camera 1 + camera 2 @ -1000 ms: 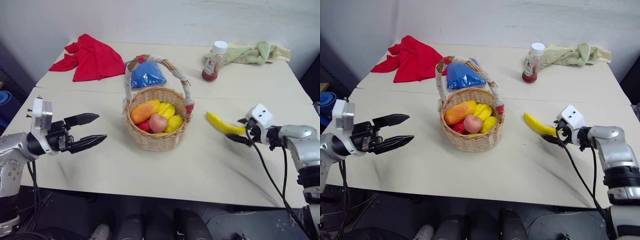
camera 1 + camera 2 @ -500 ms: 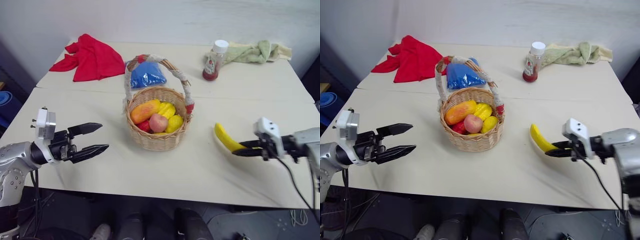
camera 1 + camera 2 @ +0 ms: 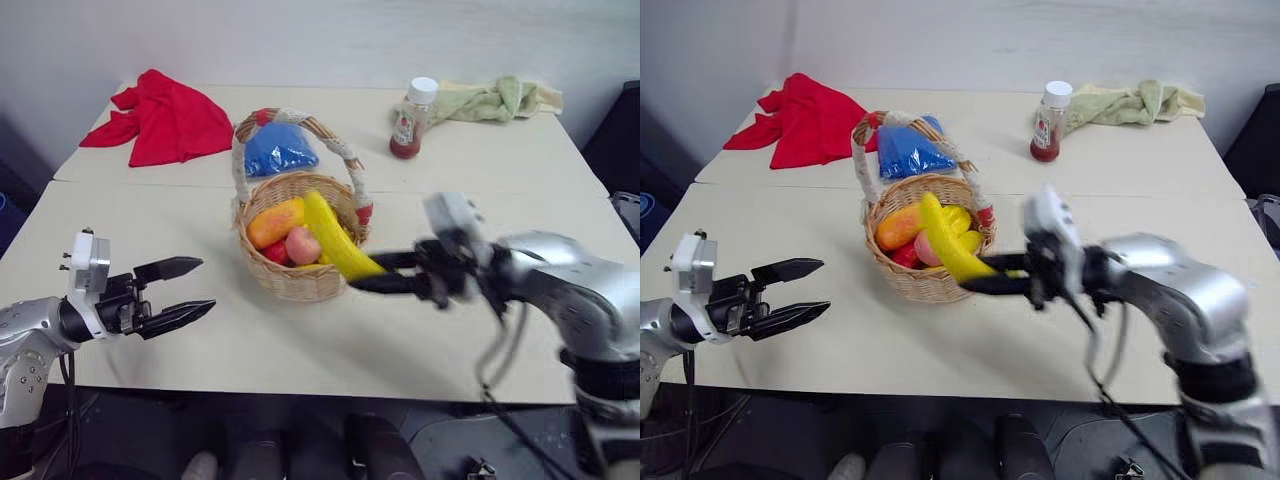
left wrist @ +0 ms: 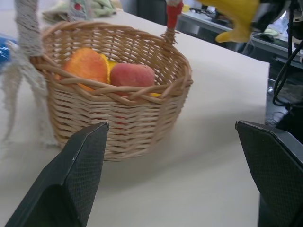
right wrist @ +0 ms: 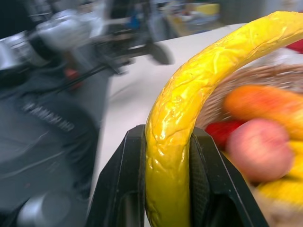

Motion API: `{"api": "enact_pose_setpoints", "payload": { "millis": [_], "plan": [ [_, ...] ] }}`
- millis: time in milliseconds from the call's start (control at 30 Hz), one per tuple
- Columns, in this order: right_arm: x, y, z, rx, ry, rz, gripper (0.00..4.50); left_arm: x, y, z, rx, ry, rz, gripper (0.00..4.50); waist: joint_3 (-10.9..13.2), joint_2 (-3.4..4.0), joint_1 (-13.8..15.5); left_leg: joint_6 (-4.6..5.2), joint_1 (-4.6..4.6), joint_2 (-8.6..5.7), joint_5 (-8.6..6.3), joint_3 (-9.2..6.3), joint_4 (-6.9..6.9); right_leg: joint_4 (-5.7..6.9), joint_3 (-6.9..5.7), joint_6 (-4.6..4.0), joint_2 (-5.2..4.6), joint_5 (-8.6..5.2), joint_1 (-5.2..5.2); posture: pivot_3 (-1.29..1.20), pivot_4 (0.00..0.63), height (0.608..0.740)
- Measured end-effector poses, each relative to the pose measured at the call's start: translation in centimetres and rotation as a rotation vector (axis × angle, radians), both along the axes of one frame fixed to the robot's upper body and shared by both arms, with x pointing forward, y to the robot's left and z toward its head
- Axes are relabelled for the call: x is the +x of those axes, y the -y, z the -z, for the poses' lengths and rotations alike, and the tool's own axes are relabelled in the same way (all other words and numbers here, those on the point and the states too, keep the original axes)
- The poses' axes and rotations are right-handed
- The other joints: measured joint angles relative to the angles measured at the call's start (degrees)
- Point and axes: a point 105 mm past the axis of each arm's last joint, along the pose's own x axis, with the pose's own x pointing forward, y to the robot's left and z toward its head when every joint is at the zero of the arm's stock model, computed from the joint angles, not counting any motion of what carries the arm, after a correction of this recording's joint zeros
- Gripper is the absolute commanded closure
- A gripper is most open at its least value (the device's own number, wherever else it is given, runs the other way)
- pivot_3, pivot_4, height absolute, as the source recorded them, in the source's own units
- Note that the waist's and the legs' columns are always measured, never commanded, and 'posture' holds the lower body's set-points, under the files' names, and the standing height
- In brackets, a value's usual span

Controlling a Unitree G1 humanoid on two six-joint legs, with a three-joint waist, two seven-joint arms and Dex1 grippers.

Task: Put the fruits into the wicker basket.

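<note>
Right gripper (image 3: 368,274) clamps the glossy curved banana (image 3: 338,240) (black fingers either side), its tip over the woven wicker basket (image 3: 300,282) holding the fuzzy round peach (image 3: 302,245), mid-table. Left gripper (image 3: 187,289) gapes wide, empty, near the table's (image 3: 420,340) front-left edge.

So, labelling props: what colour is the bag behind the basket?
Blue bag; right eye view.

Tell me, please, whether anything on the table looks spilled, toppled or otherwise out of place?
Nothing stands out. The round wicker basket sits upright, the red sauce bottle stands capped, and the right gripper holds the long yellow banana over the basket's rim.
</note>
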Motion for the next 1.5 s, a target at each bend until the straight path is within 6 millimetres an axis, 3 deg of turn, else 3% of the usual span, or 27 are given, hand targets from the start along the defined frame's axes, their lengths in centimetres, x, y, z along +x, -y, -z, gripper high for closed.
{"api": "enact_pose_setpoints", "payload": {
  "millis": [100,200,333,467,500,567,667,733,867,900,1000,1167,1300,1500],
  "plan": [
    [1.3,-1.9,0.2,0.006,-0.005,0.055,3.8,0.0,0.1,0.2,-0.028,0.008,-0.033,0.0,-0.04,-0.06,-0.05,0.09,-0.63,-0.02,0.0,0.01,0.3,0.14,-0.03,0.1,0.0,0.06,-0.39,0.0,0.15,0.74],
    [1.9,-3.2,0.2,0.017,-0.017,0.077,2.79,-0.5,0.3,0.9,-0.028,-0.009,-0.035,0.0,-0.05,-0.08,-0.39,0.28,-0.68,-0.06,-0.09,0.14,0.44,0.09,-0.04,0.18,-0.03,0.1,-0.38,0.0,0.15,0.74],
    [1.9,-3.5,0.3,0.011,-0.013,0.068,1.43,-0.7,0.2,1.1,-0.027,-0.014,-0.058,0.0,-0.06,-0.1,-0.4,0.59,-0.67,-0.06,-0.25,0.19,0.54,0.08,-0.02,0.27,-0.02,0.15,-0.31,0.0,0.15,0.74],
    [-0.3,-2.4,-0.2,0.012,-0.005,-0.055,0.03,-1.3,0.0,1.1,-0.029,-0.017,-0.069,0.0,-0.07,-0.11,-0.25,0.69,-0.63,-0.05,-0.3,0.11,0.57,0.06,-0.07,0.28,-0.04,0.16,-0.27,0.0,0.15,0.74],
    [-1.2,-1.5,-0.3,0.021,-0.021,-0.099,0.01,-1.4,0.0,1.2,-0.027,-0.021,-0.068,0.0,-0.07,-0.12,-0.05,0.71,-0.63,-0.07,-0.3,0.05,0.57,0.01,-0.14,0.28,-0.06,0.16,-0.22,0.0,0.15,0.74],
    [-2.6,0.7,0.1,0.028,-0.069,-0.155,0.01,-1.6,-0.1,1.3,-0.025,-0.029,-0.07,0.0,-0.08,-0.13,0.16,0.75,-0.6,-0.1,-0.32,0.02,0.57,-0.03,-0.18,0.28,-0.1,0.16,-0.14,0.0,0.15,0.74],
    [-3.3,4.1,1.6,-0.023,-0.149,-0.13,0.01,-1.7,-0.3,1.2,-0.023,-0.022,-0.077,0.0,-0.08,-0.14,0.31,0.8,-0.52,-0.14,-0.34,0.06,0.63,-0.02,-0.13,0.28,-0.12,0.16,-0.12,0.0,0.15,0.74],
    [-2.0,6.3,2.7,-0.048,-0.158,-0.04,0.01,-1.6,-0.3,1.1,-0.023,-0.017,-0.079,0.0,-0.11,-0.19,0.15,0.8,-0.36,-0.13,-0.33,0.11,0.65,0.02,-0.1,0.27,-0.07,0.16,-0.02,0.0,0.15,0.74],
    [2.4,9.1,3.1,-0.053,-0.036,0.153,0.01,-1.5,-0.2,0.9,-0.024,-0.005,-0.077,0.0,-0.11,-0.19,-0.74,0.75,-0.23,-0.06,-0.27,0.33,0.65,0.16,0.11,0.24,0.12,0.21,-0.06,0.0,0.15,0.74],
    [3.9,9.4,2.7,-0.046,0.019,0.198,0.01,-1.4,-0.1,0.7,-0.024,0.003,-0.074,0.0,-0.11,-0.19,-0.83,0.73,-0.23,-0.06,-0.26,0.39,0.65,0.23,0.17,0.24,0.14,0.2,-0.14,0.0,0.15,0.74],
    [6.0,8.6,1.7,-0.026,0.109,0.209,0.01,-1.2,0.1,0.5,-0.025,0.011,-0.067,0.0,-0.11,-0.19,-0.72,0.66,-0.27,0.0,-0.23,0.5,0.65,0.28,0.22,0.24,0.19,0.2,-0.25,0.0,0.15,0.74],
    [7.7,6.1,1.1,0.011,0.159,0.133,0.01,-1.2,0.2,0.5,-0.024,0.01,-0.062,0.0,-0.11,-0.19,-0.44,0.66,-0.37,-0.01,-0.22,0.53,0.71,0.26,0.24,0.24,0.12,0.21,-0.29,0.0,0.15,0.74],
    [7.3,4.3,1.2,0.036,0.137,0.015,1.23,-1.2,0.1,0.5,-0.019,0.007,-0.063,0.0,-0.11,-0.19,-0.22,0.68,-0.42,-0.02,-0.24,0.48,0.72,0.45,0.19,0.25,0.06,0.21,-0.27,0.0,0.15,0.74],
    [6.8,3.8,1.3,0.046,0.13,-0.04,3.21,-1.2,0.1,0.6,-0.019,0.003,-0.065,0.0,-0.11,-0.19,-0.38,0.68,-0.41,-0.02,-0.24,0.47,0.73,0.49,0.2,0.25,0.05,0.21,-0.29,0.0,0.15,0.74]
  ]
}}
